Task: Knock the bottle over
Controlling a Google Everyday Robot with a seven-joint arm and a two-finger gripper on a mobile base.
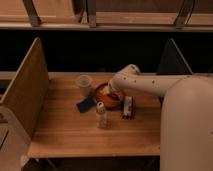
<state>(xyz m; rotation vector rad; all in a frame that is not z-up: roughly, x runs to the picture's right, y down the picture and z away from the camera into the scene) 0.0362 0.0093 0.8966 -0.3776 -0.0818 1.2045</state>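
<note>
The bottle [101, 115] is small, clear and pale with a white cap. It stands upright on the wooden table [65, 132], in front of an orange bowl [107, 97]. My gripper [111, 92] reaches in from the right on a white arm and hangs over the bowl, behind and slightly right of the bottle, apart from it. A translucent white cup [84, 85] stands to the left of the bowl.
A blue flat packet [86, 105] lies left of the bottle. A snack bar [128, 107] lies right of the bowl. Wooden side panels [25, 90] border the table on the left and right. My white body [187, 130] fills the lower right.
</note>
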